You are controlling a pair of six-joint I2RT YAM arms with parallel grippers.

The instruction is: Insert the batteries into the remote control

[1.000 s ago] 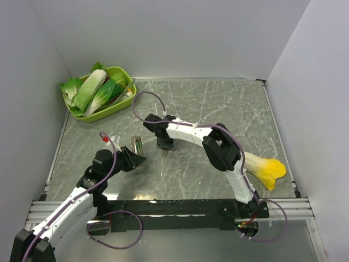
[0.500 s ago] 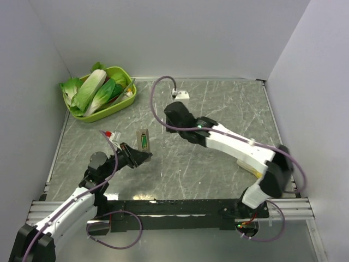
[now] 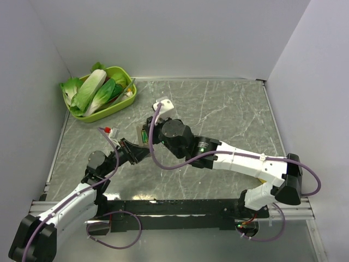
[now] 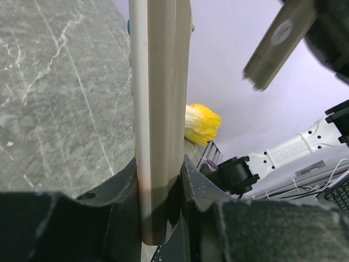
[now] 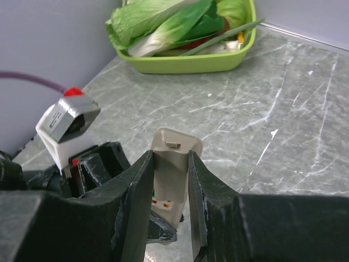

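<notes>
Swinging back from the 12 o'clock side of the grey marbled tabletop (image 3: 234, 109), the right arm has come leftward and nearer over the last half second, so that its gripper now nears the remote. The left arm has risen and turned. At the 10 o'clock corner sits a lime-green plastic tray (image 3: 103, 115) heaped with leafy green-and-white vegetables (image 3: 90, 90). Toward 9 o'clock, a little left of the tabletop's middle, the left gripper (image 4: 160, 170) is clenched on the lower part of the slim beige-grey rectangular remote control (image 4: 161, 82). It holds the remote clear of the tabletop, and the bar sticks straight out from between the black fingers. The right gripper (image 5: 170, 158) reaches across from the 3 o'clock side and holds the remote's loose battery cover between its black fingers. Its wrist view looks onto the cover, with the remote behind it. At 4 o'clock a yellow-tipped cream vegetable (image 4: 202, 123) lies on the tabletop, mostly beneath the right arm in the overhead view.
</notes>
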